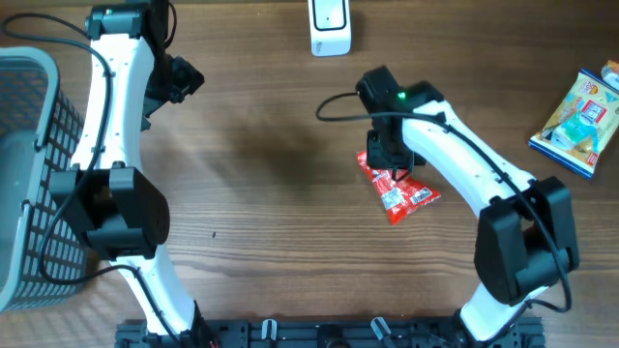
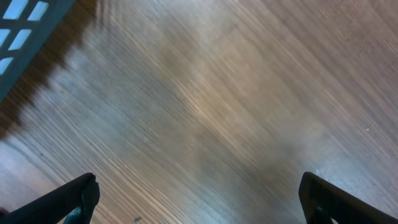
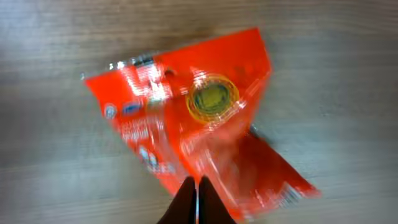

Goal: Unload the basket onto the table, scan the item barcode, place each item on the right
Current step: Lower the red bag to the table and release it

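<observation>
— Right gripper [image 3: 196,202]: how did its jaws stand?
— Clenched together on one edge of the red packet [image 3: 199,124], which was blurred in the wrist view.
— And where was the packet?
— Mid-counter [image 1: 271,145], partly under the right gripper. In the overhead view its long axis slanted from upper left to lower right, with white label patches toward the lower-right end. I could not tell whether it rested on the wood.
— Around it?
— The white scanner [image 1: 329,24] stood at the far edge, well apart. A blue-and-yellow packet [image 1: 580,116] lay far right and a grey basket [image 1: 29,174] far left. The left gripper [image 1: 179,82] had its jaws spread wide over bare wood.
</observation>
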Robot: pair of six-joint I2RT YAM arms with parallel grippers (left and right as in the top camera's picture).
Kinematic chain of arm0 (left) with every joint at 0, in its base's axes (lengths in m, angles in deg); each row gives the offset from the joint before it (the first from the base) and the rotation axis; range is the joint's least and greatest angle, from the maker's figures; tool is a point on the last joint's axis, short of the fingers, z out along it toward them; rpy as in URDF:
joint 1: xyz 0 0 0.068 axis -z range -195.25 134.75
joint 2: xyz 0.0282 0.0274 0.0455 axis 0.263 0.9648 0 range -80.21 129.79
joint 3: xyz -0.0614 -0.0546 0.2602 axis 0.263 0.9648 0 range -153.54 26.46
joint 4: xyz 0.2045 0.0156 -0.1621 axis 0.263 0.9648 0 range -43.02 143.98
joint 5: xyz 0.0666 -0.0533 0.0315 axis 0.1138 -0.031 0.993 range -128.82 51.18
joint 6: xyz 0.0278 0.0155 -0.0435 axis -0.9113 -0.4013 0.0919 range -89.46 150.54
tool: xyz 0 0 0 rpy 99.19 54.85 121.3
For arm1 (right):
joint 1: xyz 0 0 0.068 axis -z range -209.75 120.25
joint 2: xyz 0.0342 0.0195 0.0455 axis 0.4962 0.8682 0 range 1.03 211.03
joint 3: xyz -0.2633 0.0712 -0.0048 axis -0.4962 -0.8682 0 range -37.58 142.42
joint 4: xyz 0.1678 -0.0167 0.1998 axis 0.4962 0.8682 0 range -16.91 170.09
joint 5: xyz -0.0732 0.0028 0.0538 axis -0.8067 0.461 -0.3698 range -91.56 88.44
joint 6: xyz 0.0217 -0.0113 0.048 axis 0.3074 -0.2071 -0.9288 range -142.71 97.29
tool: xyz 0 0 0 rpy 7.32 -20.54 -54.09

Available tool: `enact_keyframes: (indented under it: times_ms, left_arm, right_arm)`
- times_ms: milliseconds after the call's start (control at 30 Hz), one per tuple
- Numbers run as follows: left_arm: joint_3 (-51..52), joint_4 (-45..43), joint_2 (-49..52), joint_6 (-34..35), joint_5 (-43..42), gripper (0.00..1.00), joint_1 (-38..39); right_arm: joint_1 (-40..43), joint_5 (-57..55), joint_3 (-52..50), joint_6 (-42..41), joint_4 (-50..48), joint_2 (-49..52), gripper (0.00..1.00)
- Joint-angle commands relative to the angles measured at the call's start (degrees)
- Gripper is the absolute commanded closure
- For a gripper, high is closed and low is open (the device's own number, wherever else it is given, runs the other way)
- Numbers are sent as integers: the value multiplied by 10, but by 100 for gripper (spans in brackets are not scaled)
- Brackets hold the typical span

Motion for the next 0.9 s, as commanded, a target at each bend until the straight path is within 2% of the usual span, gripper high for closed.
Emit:
enact_keyframes:
  times_ms: [0, 67, 133, 267, 300, 367, 433, 533, 600, 667, 700, 733, 800, 867]
  left_arm:
    - [-5, 0, -5, 10, 9, 0, -3]
    - [-5, 0, -5, 10, 9, 0, -3]
    - [-5, 0, -5, 10, 9, 0, -3]
    - [-5, 0, -5, 10, 9, 0, -3]
    - [-5, 0, -5, 10, 9, 0, -3]
    - [-5, 0, -5, 10, 9, 0, -3]
    - [-5, 0, -5, 10, 9, 0, -3]
    - [-5, 0, -5, 10, 9, 0, -3]
    - [-5, 0, -5, 10, 9, 0, -3]
    - [-5, 0, -5, 10, 9, 0, -3]
    - [-5, 0, -5, 10, 9, 0, -3]
    - [-5, 0, -5, 10, 9, 0, -3]
    - [-5, 0, -5, 10, 9, 0, -3]
    - [-5, 0, -5, 10, 9, 0, -3]
  right_arm:
    - [3, 32, -93, -10, -87, 0, 96]
    - [3, -23, -132, -42, -118, 0, 96]
    - [7, -52, -120, -43, -93, -1, 96]
    - [9, -52, 27, -30, 106, -3, 95]
    - [9, -51, 44, -21, 153, -3, 87]
    - [9, -43, 18, -24, 183, -3, 83]
    - [11, -43, -43, -24, 131, -3, 73]
    - [43, -41, -136, -50, 19, -2, 71]
    - [82, -27, -156, -53, -3, -2, 69]
    - [101, 0, -156, -43, -8, -2, 75]
    - [105, 39, -156, -15, -26, -2, 74]
    - [104, 92, -156, 14, -53, -2, 67]
    - [104, 209, -156, 64, -103, -2, 45]
    - [98, 320, -155, 73, -170, -2, 37]
